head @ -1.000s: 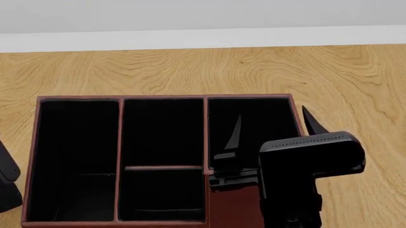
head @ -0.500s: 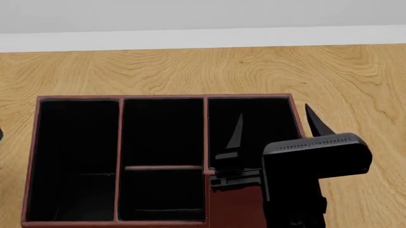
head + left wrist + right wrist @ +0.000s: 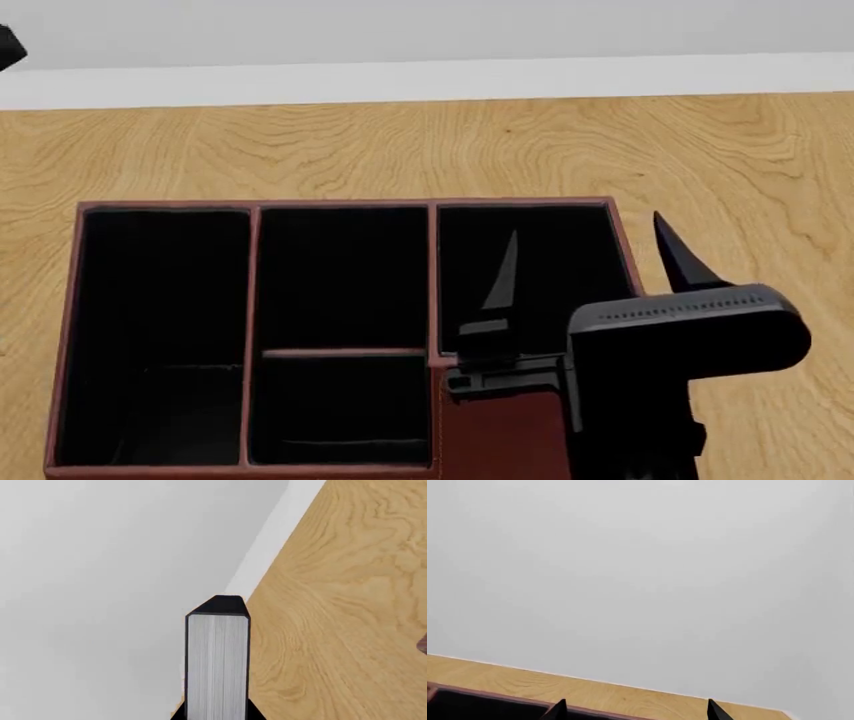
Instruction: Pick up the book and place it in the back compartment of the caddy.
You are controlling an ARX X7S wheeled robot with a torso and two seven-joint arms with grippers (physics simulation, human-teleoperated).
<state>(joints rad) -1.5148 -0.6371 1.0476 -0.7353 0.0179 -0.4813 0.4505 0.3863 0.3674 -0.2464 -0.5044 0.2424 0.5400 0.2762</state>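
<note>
Since the earlier frame the left arm (image 3: 7,45) has risen from the lower left edge of the head view to its upper left corner. The right gripper (image 3: 583,226) has drifted slightly rightward. The book (image 3: 217,665) hangs page-edge on before the left wrist camera, clear of the table (image 3: 333,605). It is judged clamped in the left gripper, whose fingertips are just visible, and raised to clear the rim of the caddy (image 3: 347,204). The right gripper is spread and empty and straddles the caddy's right wall, beside the likely route. The back compartment (image 3: 340,410) shows only black lining.

The black book (image 3: 216,665) stands edge-on; the dark red caddy (image 3: 160,208) lies on the wood, its back compartment (image 3: 340,410) black-lined.
</note>
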